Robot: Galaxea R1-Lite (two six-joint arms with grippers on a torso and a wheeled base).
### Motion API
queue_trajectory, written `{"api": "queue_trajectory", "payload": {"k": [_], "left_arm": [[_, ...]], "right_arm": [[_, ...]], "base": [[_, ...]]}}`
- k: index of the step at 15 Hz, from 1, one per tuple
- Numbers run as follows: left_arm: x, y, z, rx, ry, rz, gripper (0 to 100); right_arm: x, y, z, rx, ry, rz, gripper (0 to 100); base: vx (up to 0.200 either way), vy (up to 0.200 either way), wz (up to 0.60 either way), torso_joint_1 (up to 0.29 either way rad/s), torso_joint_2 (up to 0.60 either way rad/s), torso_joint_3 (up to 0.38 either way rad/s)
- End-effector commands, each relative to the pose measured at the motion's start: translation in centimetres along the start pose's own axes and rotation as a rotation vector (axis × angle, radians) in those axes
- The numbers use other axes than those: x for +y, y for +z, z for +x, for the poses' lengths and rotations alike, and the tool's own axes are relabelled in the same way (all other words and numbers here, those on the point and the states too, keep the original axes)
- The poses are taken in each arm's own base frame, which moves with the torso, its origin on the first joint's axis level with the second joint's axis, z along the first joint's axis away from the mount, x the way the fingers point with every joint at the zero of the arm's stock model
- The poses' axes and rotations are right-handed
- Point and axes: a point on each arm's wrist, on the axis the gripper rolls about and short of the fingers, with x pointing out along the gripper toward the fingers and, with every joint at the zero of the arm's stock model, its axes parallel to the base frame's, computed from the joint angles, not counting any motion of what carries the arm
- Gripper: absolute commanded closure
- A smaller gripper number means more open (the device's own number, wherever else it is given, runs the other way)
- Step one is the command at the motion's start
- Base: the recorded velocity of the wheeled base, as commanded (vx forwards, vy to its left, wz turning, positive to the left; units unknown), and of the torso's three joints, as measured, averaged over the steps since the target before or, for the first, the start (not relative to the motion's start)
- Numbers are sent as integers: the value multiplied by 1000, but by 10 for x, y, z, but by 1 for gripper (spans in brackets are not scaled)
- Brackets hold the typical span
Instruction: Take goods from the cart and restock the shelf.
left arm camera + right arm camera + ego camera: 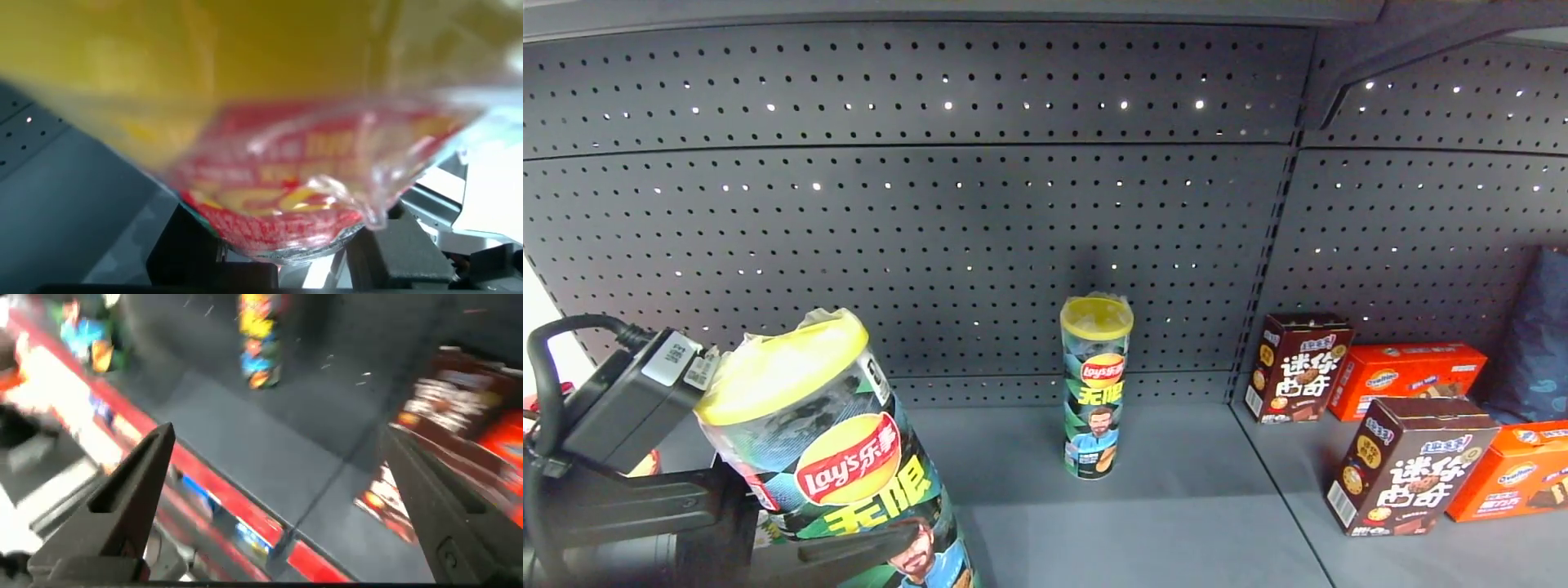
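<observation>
Left gripper [792,523] is pinching a tilted can [833,457] at the shelf's [1160,523] left front; right gripper [278,437], fingers spread, is hovering over its bare front edge.

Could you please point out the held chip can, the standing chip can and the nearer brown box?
held chip can [849,472], head view, red logo on its side
standing chip can [1102,371], head view, red logo
nearer brown box [1411,482], head view, front face

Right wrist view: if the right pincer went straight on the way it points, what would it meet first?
Probably the bare shelf deck, between the standing chip can and the brown boxes. The open right pincer frames that grey surface with nothing in front. Depth is unclear, so this is only likely.
</observation>
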Motion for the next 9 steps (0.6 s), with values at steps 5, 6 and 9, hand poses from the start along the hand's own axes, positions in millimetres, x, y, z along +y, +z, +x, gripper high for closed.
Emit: {"api": "queue_trajectory", "payload": {"k": [5, 6, 9], "left_arm": [[1, 2, 1, -2, -1, 1, 100], [1, 2, 1, -2, 1, 1, 100], [1, 1, 1, -1, 1, 0, 100]], "right_arm": [[-14, 19, 124, 94, 48, -23, 0], [-15, 20, 126, 95, 48, -23, 0], [-18, 17, 153, 126, 94, -54, 0]], "base": [[0, 0, 0, 0, 0, 0], [0, 0, 0, 0, 0, 0], [0, 0, 0, 0, 0, 0]]}}
